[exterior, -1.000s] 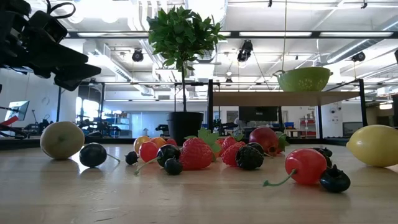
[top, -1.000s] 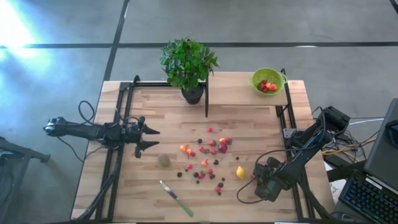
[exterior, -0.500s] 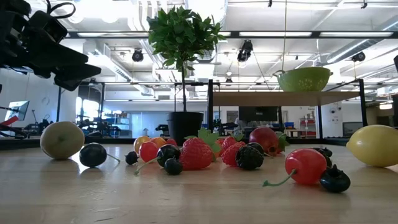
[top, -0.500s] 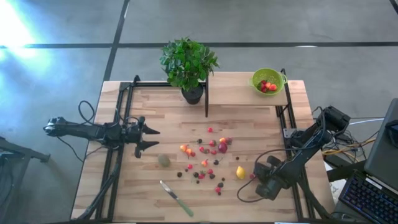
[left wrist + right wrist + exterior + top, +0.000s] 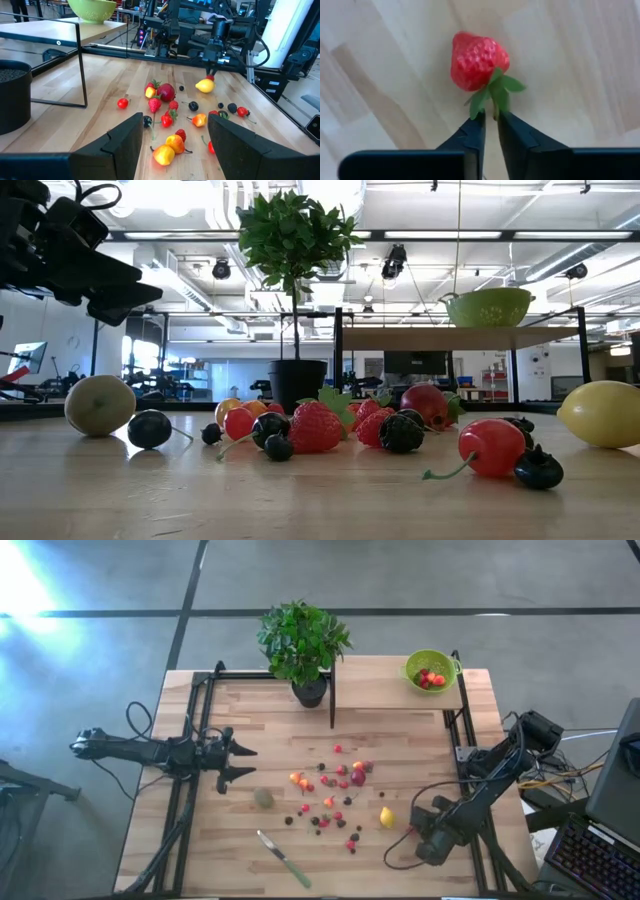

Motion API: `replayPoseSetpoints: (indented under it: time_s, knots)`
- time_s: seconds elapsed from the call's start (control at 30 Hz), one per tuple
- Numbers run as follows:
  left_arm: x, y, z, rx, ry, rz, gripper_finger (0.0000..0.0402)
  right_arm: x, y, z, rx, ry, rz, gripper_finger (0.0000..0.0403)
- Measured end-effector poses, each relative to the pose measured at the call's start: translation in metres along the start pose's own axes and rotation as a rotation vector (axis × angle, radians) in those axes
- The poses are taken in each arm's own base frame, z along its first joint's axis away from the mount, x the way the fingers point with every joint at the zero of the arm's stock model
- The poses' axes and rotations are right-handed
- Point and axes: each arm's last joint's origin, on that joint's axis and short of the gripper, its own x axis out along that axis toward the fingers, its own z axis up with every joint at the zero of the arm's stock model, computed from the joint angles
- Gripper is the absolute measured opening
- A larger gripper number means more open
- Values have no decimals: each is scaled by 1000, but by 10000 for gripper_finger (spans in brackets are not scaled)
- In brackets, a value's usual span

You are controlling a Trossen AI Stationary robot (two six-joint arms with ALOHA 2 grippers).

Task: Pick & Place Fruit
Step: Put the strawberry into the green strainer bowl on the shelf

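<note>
No writing visible; right claw (image 5: 490,122) pinching strawberry (image 5: 477,60) leaves.

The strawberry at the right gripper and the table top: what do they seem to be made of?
The strawberry looks like molded plastic: even glossy red skin, regular dimples and stiff green leaves, which the right gripper pinches. The table top looks like pale wood with a matte finish: joined planks and visible grain.

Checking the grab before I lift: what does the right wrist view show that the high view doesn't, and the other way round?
Right wrist only: the right pincer closed on the leafy stem of a strawberry. High view only: the green bowl on its shelf, the knife, the plant, the waiting left pincer and the other scattered fruit. Both show the wooden table.
</note>
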Motion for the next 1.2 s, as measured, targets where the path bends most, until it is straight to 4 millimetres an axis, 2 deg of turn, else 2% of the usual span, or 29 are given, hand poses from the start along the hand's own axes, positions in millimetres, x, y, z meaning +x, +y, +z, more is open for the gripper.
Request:
replayPoseSetpoints:
  time_s: [0.37,0.63,0.8,1.0,1.2]
  knots:
    - [0,0,0,0,0,0,229,0,-2,2,-9,-43,-21,143]
    - [0,0,0,0,0,0,229,0,-3,4,-11,-92,-39,163]
    - [0,0,0,0,0,0,229,1,-6,4,-11,-87,-63,125]
    - [0,0,0,0,0,0,229,1,-6,3,-22,-73,-63,21]
    - [0,0,0,0,0,0,229,1,-6,3,-26,-59,-60,8]
